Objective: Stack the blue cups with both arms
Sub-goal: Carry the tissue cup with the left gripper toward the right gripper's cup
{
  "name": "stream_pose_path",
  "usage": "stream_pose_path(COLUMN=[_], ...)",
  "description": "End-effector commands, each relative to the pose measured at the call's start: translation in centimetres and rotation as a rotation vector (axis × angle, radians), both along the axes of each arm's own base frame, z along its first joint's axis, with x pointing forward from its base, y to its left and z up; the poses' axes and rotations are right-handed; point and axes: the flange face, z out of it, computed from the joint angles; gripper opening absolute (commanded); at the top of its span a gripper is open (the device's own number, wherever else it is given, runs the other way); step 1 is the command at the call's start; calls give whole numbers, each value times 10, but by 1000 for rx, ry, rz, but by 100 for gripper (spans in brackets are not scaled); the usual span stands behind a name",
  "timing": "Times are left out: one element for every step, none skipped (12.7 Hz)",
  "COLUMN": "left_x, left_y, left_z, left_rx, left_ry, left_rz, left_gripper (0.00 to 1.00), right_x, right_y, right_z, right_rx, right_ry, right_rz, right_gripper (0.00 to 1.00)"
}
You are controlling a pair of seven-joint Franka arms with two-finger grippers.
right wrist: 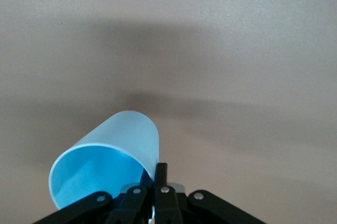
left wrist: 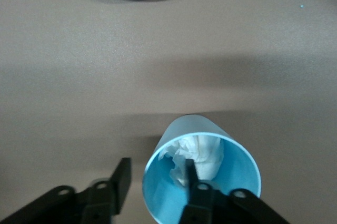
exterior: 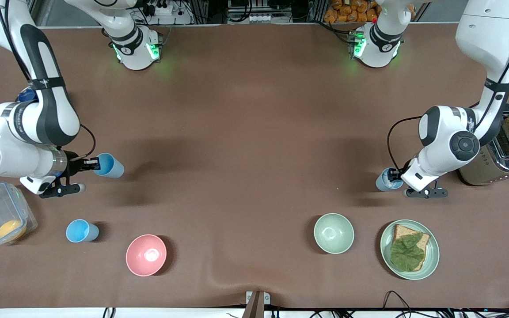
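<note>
While the third blue cup sat on the desk, right end effector pinched a cup's rim, left end effector straddled another's wall, not closed.

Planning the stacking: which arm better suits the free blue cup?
Right. The right gripper, with a held cup, hangs near the free cup; the left gripper, by a third cup, is near the toaster.

Left arm's cup half behind its hand
</note>
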Motion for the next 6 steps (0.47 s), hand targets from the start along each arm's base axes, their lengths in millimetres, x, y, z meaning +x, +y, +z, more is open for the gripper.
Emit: stream_pose_path(left_x=[0,2,5,8,10,14], left_y=[-6,-6,-8,-22,-39,-55], left_z=[9,13,21,29,37,48], left_rx=[9,9,9,-1,-14,-28], left_ry=[-24,-29,-44,-59,-73,-95], left_rz=[-36,-40,-39,-59,-67,-71], left_gripper=[0,0,0,0,0,0], right_x=[0,0,0,0,0,1], right_y=[-2,-2,-2,-1,0,4], right_z=[2,2,2,2,3,4], right_rx=[22,22,22,23,22,19], right_ry=[1,1,1,1,-2,-1], right_rz=[-11,-11,-11,-11,-10,-15], right_gripper=[0,0,0,0,0,0])
